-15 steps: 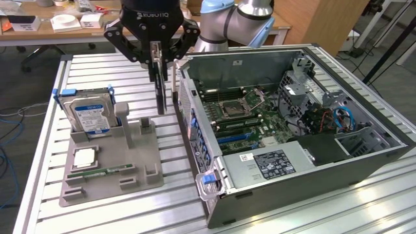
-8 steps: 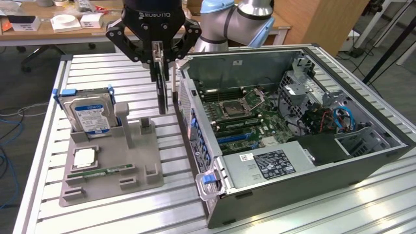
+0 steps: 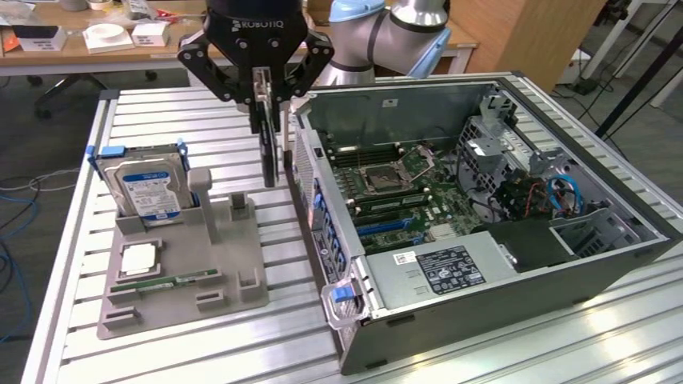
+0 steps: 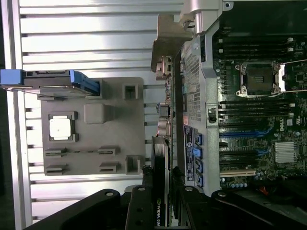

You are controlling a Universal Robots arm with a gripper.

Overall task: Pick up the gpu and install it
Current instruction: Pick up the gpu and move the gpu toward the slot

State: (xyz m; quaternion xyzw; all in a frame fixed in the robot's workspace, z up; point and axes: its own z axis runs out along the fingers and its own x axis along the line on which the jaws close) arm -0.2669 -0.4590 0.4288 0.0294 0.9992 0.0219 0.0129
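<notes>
The gpu (image 3: 267, 140) is a thin black card hanging edge-down in the air, with its silver bracket (image 3: 286, 152) at one end. My gripper (image 3: 271, 100) is shut on its upper edge, above the gap between the grey holder (image 3: 240, 268) and the open computer case (image 3: 353, 264). In the wrist view the gpu (image 4: 160, 167) shows edge-on between my fingers (image 4: 140, 206), just outside the case's rear wall (image 4: 193, 86). The motherboard (image 3: 401, 192) lies exposed inside the case, with its blue and black card slots (image 3: 386, 226) toward the near side.
On the grey holder a silver hard drive (image 3: 149, 188) stands in a blue bracket, a processor chip (image 3: 139, 258) lies flat, and a green memory stick (image 3: 160, 282) lies beside it. The slatted metal table (image 3: 213, 352) carries everything. Desks and a chair stand behind it.
</notes>
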